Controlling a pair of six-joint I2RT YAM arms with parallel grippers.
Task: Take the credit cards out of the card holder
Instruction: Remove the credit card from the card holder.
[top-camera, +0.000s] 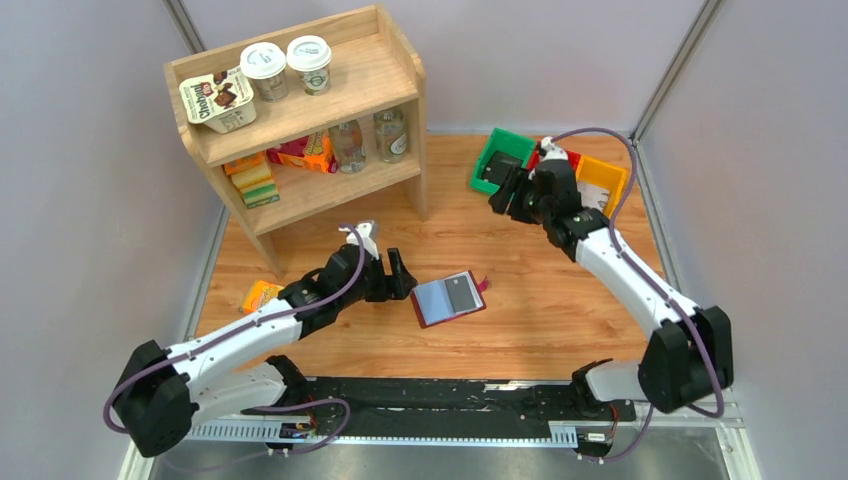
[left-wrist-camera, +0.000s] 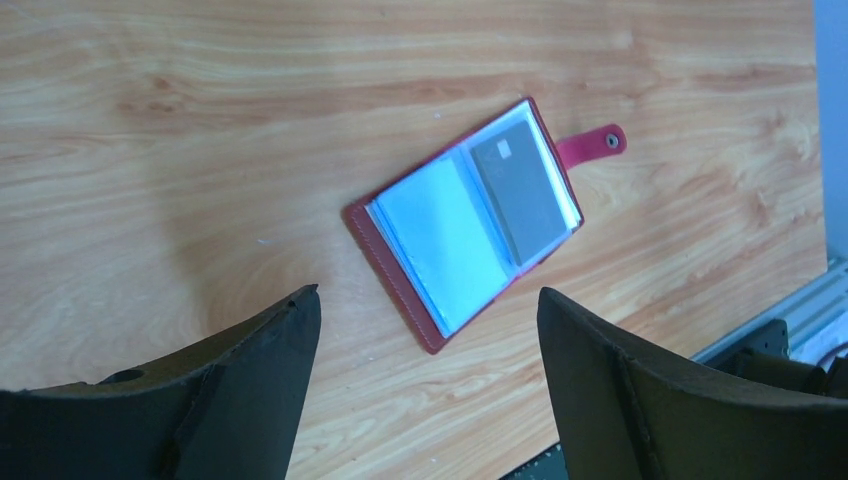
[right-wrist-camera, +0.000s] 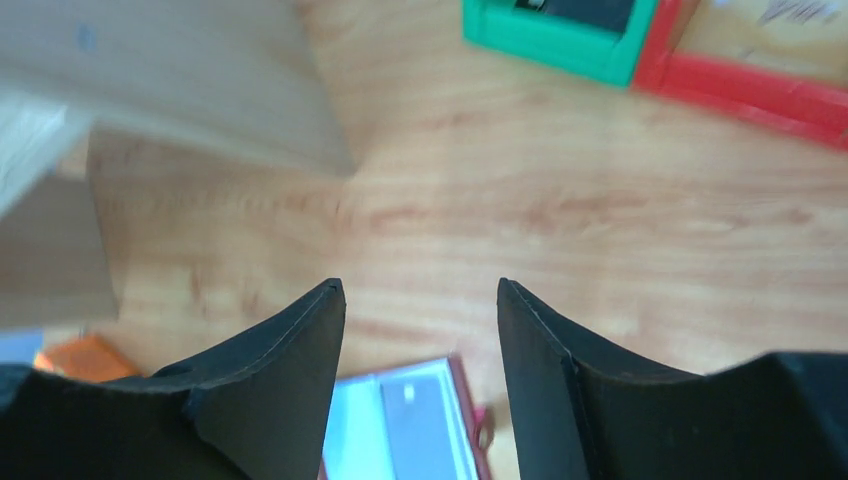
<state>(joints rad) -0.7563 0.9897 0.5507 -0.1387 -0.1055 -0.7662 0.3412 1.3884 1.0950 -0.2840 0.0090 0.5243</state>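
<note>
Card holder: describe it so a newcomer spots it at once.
Start at the wooden shelf, back left. In front of it, beside the left gripper, lies the card holder. Only maroon item: open flat, clear sleeves up, snap tab out.

Top external: high overhead at the near edge, facing down over the whole table (top-camera: 560, 320).
Left wrist: low, near, facing card holder (left-wrist-camera: 440, 240).
Right wrist: farther off, facing down.
Shared: card holder, all views.

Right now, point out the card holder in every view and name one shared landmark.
Top external: card holder lies open near the picture's middle.
Left wrist: centre-right, fully visible.
Right wrist: bottom edge, cut off.
Shared landmark: red snap tab on its right side in every view.
</note>
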